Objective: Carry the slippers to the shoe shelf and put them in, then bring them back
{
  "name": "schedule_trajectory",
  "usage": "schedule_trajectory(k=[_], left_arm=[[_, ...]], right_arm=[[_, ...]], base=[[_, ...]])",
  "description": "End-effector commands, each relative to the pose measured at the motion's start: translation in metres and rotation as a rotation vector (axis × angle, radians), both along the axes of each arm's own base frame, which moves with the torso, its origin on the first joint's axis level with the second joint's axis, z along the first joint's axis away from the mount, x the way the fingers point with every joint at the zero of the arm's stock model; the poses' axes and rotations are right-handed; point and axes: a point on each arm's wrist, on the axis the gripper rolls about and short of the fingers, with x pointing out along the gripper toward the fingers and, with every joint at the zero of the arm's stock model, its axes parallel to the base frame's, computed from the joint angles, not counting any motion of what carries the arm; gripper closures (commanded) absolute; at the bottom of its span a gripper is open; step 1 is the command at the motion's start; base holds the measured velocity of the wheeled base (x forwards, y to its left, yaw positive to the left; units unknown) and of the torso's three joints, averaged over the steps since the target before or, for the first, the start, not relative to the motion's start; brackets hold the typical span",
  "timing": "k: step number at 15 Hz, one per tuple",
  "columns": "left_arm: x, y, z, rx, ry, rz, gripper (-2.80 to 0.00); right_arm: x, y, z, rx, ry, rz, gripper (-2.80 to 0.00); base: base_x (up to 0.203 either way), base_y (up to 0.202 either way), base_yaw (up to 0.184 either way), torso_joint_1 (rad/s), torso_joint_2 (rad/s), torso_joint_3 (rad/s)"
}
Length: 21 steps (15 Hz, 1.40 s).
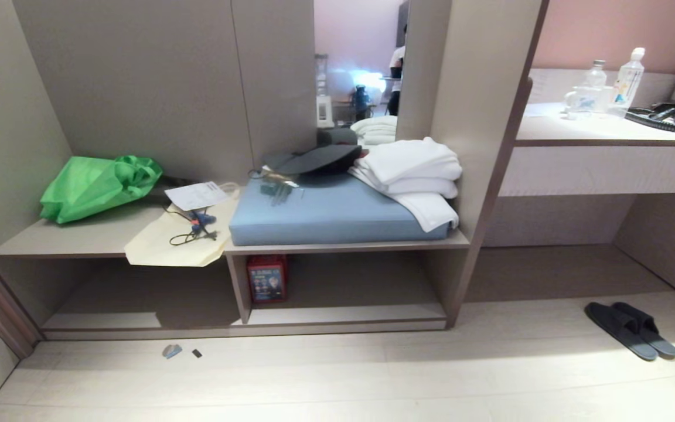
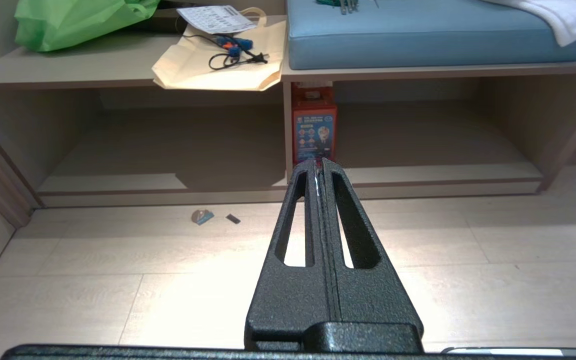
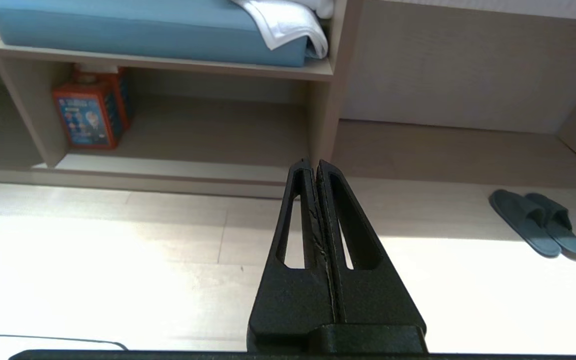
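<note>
The pair of grey-blue slippers point(image 1: 631, 329) lies side by side on the pale floor at the right, in front of the desk recess; the right wrist view also catches the slippers point(image 3: 539, 222). The shoe shelf point(image 1: 337, 313) is the low cubby under the cushioned bench, with a pale base board point(image 2: 443, 174) point(image 3: 178, 169). Neither arm appears in the head view. My left gripper point(image 2: 319, 162) is shut and empty, held above the floor facing the cubby's divider. My right gripper point(image 3: 314, 163) is also shut and empty, well to the left of the slippers.
A red box point(image 1: 266, 278) stands inside the cubby by the divider. On the bench lie a blue cushion point(image 1: 326, 214), white towels point(image 1: 413, 170), a green bag point(image 1: 94, 186) and a cream tote point(image 1: 176, 240). Small scraps point(image 1: 172, 351) lie on the floor. Bottles point(image 1: 627, 79) stand on the desk.
</note>
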Motion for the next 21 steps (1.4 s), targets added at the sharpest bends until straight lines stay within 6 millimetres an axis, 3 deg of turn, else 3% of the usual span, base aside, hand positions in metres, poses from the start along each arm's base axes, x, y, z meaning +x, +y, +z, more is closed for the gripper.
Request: schedule_trajectory(k=[1,21], left_arm=[[0.0001,0.0,0.0,0.0,0.001,0.0,0.0],[0.0001,0.0,0.0001,0.0,0.001,0.0,0.0]], right_arm=[[0.0001,0.0,0.0,-0.001,0.001,0.001,0.0],[0.0001,0.0,-0.0002,0.002,0.002,0.001,0.0]], base=[[-0.196,0.0,0.002,0.002,0.0,-0.001],[-0.196,0.0,0.0,0.002,0.0,0.003]])
